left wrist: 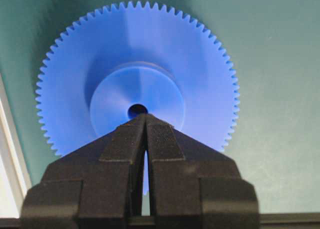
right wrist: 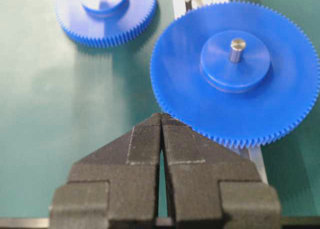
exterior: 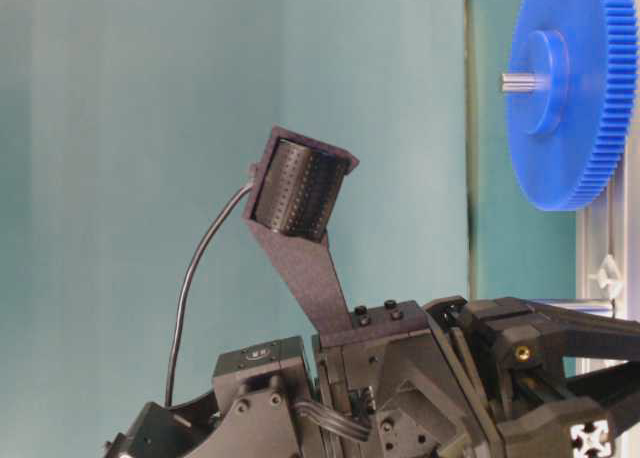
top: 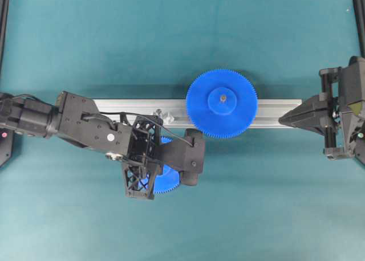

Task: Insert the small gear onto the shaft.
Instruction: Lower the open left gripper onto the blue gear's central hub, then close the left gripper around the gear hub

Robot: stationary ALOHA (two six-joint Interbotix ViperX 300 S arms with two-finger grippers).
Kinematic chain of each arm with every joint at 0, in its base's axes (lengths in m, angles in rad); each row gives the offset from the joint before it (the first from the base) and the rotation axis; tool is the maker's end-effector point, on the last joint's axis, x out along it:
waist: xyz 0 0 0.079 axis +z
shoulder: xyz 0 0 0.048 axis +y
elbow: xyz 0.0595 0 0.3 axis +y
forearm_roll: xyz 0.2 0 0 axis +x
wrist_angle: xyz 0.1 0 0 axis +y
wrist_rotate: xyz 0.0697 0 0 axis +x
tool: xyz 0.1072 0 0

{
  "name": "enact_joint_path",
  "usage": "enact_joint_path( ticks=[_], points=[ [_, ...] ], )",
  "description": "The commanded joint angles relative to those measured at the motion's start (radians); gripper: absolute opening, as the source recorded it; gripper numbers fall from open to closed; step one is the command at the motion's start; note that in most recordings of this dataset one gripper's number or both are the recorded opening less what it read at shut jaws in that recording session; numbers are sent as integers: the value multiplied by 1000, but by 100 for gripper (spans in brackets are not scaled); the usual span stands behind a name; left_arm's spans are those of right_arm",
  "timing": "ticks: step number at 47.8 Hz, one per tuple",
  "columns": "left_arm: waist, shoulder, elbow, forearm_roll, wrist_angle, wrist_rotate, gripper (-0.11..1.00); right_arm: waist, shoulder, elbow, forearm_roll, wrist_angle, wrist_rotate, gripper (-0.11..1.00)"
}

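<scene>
Closed left gripper [left wrist: 145, 120] poised over the small gear [left wrist: 136, 81], right gripper [right wrist: 161, 120] shut and holding nothing.
From the left wrist camera, nearest are the black fingertips pressed together just short of the gear's dark centre hole; they grasp nothing, and the gear lies flat on the teal mat [top: 171, 39], beside the aluminium rail [top: 274, 108]. Overhead, the left arm covers most of that gear (only blue slivers show). Farther along the rail, the shaft [top: 166, 114] with its small silver base sits bare, and beyond it the larger gear [top: 222, 104] rests on its own pin. The right gripper points at the rail's far end, its tips meeting.
</scene>
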Motion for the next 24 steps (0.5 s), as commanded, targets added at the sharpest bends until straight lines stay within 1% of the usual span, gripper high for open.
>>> enact_joint_path(
  ticks=[1,12,24],
  points=[
    [-6,-15,-21,2,0,2,-1,0,-6,-8,0,-5,9,3],
    [-6,-15,-26,2,-2,3,-1,0,-21,-2,0,-5,9,3],
    [-6,-20,-25,2,-34,3,-1,0,-21,5,0,-5,9,3]
  ],
)
